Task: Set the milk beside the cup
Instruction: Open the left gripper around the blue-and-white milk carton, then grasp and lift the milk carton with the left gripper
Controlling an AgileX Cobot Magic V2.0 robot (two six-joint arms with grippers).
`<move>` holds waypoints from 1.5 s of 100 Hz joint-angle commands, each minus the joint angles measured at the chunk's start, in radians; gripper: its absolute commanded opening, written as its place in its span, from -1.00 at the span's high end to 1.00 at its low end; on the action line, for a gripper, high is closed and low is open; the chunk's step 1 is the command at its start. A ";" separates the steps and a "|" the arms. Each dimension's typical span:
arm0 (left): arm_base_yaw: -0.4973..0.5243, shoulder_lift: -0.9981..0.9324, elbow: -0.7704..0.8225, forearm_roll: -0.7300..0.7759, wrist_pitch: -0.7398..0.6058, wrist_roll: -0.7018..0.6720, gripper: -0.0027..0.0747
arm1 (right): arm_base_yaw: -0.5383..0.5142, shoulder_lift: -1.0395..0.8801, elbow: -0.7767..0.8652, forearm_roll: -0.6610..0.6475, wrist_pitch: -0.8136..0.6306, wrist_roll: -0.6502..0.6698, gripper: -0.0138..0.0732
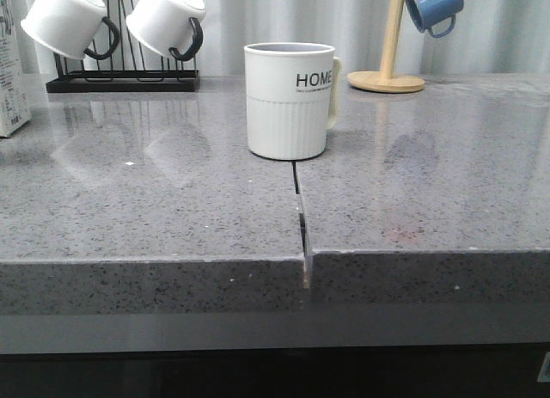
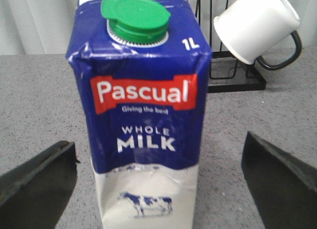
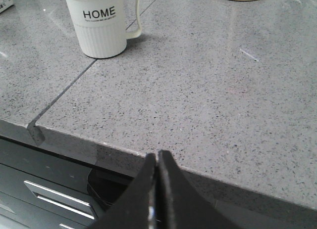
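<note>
On grey counter, one milk [image 2: 143, 110] between spread left hand [image 2: 158, 179] fingers, one cup [image 1: 289, 100] — right hand [image 3: 157, 162] closed, seemingly empty.

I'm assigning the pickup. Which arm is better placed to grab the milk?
Left. Its open gripper already faces the milk, fingers either side. The right gripper is shut, off the counter's edge.

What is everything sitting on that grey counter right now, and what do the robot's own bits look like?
milk carton: one, blue and white with green cap, far left edge of the counter
HOME cup: one, white, centre, on the seam
small mugs: two, white with black handles, hung on the black rack, back left
blue mug: one, hung on the wooden stand, back right
counter: grey speckled
left hand: black, open, either side of the carton
right hand: black, shut, empty
</note>
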State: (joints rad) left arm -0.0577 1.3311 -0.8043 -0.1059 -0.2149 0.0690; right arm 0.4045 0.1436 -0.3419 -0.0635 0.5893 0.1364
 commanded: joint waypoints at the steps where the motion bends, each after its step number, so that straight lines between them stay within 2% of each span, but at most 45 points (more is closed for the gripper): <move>1: 0.012 0.007 -0.061 -0.012 -0.092 -0.008 -0.70 | -0.002 0.007 -0.024 -0.002 -0.073 -0.005 0.82; 33: 0.024 0.123 -0.165 -0.012 -0.136 -0.008 -0.70 | -0.002 0.007 -0.024 -0.002 -0.073 -0.005 0.82; 44: 0.024 0.161 -0.191 -0.012 -0.176 -0.008 -0.62 | -0.002 0.007 -0.024 -0.002 -0.073 -0.005 0.82; 54: 0.024 0.183 -0.193 -0.012 -0.237 -0.008 -0.37 | -0.002 0.007 -0.024 -0.002 -0.073 -0.005 0.82; 66: 0.024 0.184 -0.193 -0.024 -0.238 -0.008 0.15 | -0.002 0.007 -0.024 -0.002 -0.073 -0.005 0.82; 74: 0.024 0.180 -0.193 -0.024 -0.238 -0.008 0.35 | -0.002 0.007 -0.024 -0.002 -0.073 -0.005 0.82; 91: -0.003 0.148 -0.193 0.004 -0.203 0.000 0.32 | -0.002 0.007 -0.024 -0.002 -0.073 -0.005 0.82; 115: -0.088 0.041 -0.193 0.014 -0.060 0.000 0.32 | -0.002 0.007 -0.024 -0.002 -0.075 -0.005 0.82; 150: -0.323 0.053 -0.193 -0.007 -0.139 0.057 0.34 | -0.002 0.007 -0.024 -0.002 -0.079 -0.005 0.82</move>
State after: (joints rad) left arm -0.3282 1.3967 -0.9625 -0.0918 -0.2353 0.1154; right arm 0.4045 0.1420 -0.3419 -0.0635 0.5893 0.1364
